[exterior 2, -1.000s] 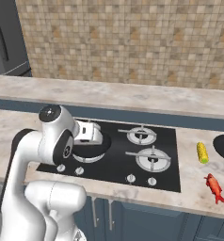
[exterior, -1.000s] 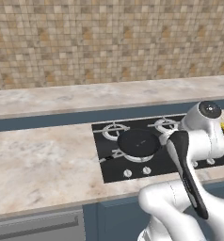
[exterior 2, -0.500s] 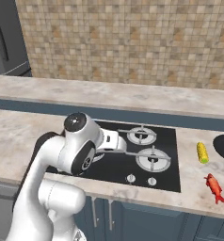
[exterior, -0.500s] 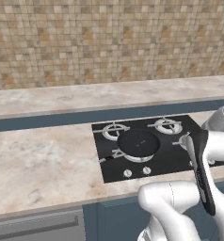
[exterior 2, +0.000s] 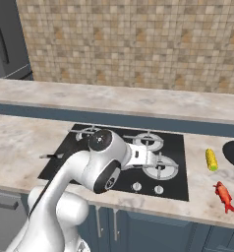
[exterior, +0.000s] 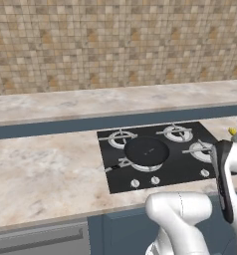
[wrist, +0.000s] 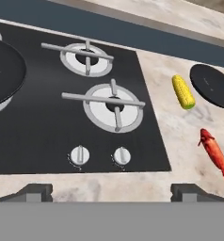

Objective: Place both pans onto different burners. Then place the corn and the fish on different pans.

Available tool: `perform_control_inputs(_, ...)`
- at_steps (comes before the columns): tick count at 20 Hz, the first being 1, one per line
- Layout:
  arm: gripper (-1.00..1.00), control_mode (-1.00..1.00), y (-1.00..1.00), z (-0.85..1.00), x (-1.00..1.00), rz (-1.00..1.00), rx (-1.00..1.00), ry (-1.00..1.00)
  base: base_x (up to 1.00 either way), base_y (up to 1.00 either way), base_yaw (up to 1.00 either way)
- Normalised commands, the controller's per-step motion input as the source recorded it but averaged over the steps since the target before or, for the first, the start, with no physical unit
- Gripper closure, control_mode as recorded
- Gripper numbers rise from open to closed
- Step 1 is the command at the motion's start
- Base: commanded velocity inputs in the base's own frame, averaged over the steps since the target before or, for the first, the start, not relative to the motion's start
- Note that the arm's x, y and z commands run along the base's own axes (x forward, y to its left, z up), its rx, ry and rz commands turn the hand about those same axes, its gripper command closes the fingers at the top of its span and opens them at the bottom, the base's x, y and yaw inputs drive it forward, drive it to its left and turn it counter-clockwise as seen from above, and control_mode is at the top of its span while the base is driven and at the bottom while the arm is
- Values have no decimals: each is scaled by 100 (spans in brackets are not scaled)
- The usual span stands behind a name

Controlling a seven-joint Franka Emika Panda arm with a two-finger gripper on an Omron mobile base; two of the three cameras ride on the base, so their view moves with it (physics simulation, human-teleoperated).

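Observation:
One black pan (exterior: 146, 149) rests on the front-left burner, and its thin handle (exterior 2: 50, 156) points left. The other pan (wrist: 212, 84) lies on the counter right of the cooktop (wrist: 48, 136). Between that pan and the cooktop lies the yellow corn (wrist: 183, 92), with the red-orange fish (wrist: 215, 153) nearer the front edge. My gripper (wrist: 111, 193) hangs open and empty over the front edge of the cooktop, looking at the two bare right burners, one at the back (wrist: 88, 59) and one at the front (wrist: 114, 107). The corn (exterior 2: 211, 159) and fish (exterior 2: 225, 197) are well right of my hand.
Four small silver knobs (wrist: 80, 154) sit at the cooktop's front edge. Marble counter (exterior: 41, 164) stretches left of the cooktop, with a raised ledge and tiled wall (exterior: 115, 45) behind. A dark fridge (exterior 2: 6, 39) stands at the far left.
My arm has swung right, away from the pan on the left burner toward the right side of the cooktop. The pan, corn and fish have not moved. The jaws stayed open.

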Motion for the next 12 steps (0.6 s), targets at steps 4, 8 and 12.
perform_control_inputs(4, -100, -100, -84, -6, 0, 0, 0, 0, 0, 0, 0)
perform_control_inputs(8, -100, -100, -73, -14, 0, 0, -6, 0, 0, 0, 0)
perform_control_inputs(12, -100, -100, -63, -19, 6, 0, -10, 6, 0, 0, 0)
